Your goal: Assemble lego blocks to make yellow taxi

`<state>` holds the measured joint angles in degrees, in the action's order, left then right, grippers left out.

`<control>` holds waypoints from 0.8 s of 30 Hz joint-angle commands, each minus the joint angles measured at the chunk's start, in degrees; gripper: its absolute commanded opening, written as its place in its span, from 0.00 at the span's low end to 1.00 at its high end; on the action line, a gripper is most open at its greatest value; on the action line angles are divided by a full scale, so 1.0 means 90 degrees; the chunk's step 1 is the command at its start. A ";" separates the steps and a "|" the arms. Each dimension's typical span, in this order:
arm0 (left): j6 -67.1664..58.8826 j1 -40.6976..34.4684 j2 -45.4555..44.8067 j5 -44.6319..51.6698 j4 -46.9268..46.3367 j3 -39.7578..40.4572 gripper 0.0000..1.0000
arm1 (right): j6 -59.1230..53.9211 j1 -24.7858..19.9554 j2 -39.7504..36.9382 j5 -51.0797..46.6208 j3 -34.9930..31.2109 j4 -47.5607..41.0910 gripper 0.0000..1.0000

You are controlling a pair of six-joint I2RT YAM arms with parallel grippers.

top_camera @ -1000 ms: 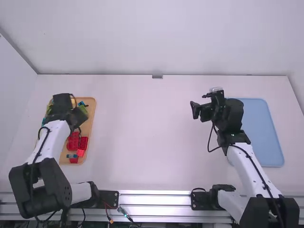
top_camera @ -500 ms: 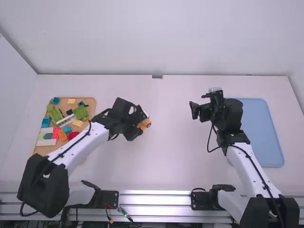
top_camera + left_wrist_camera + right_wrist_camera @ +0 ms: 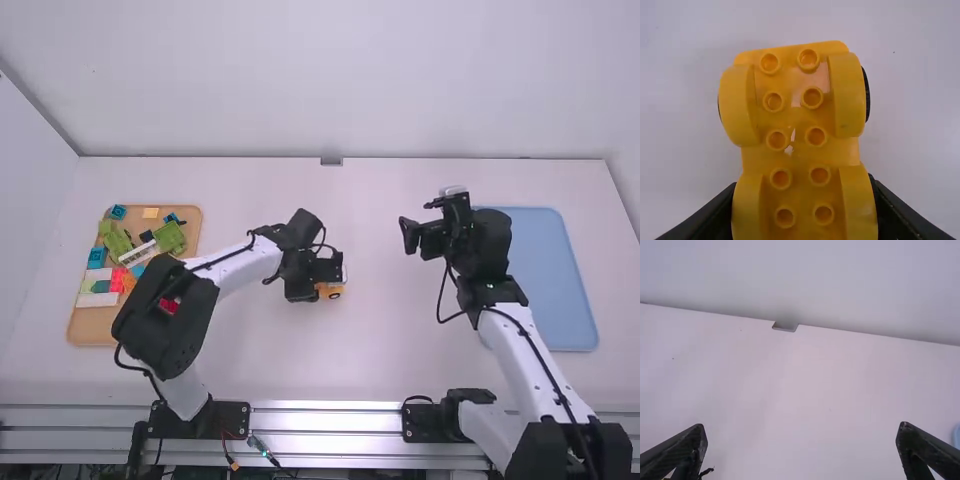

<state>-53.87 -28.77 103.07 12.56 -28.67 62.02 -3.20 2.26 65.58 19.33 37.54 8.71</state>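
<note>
Near the table's middle in the high view, my left gripper (image 3: 322, 280) is shut on a yellow wheeled base (image 3: 330, 291). The left wrist view shows this yellow base (image 3: 800, 120) close up, with studs and wheel arches, gripped at its near end between the fingers of my left gripper (image 3: 805, 210). On the right side of the table my right gripper (image 3: 410, 233) is held above the surface; in the right wrist view, my right gripper (image 3: 802, 440) is open with nothing between its fingers.
A wooden tray (image 3: 90, 325) at the left holds several loose blocks, green, white, red and blue, partly behind the left arm. A blue tray (image 3: 560, 290) lies at the right, partly behind the right arm.
From over the wooden tray, my left gripper has moved right to the middle of the table with the yellow base and come a little nearer the camera. The right arm has stayed still.
</note>
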 commanded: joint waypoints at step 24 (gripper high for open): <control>-0.0231 -0.0012 0.0097 0.0250 0.1348 -0.0782 0.99 | -0.0024 0.0124 -0.0131 0.0039 0.0250 -0.0017 0.99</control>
<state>-57.12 -28.77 103.72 14.92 -15.07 52.86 -3.31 3.27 65.17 19.33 37.54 8.73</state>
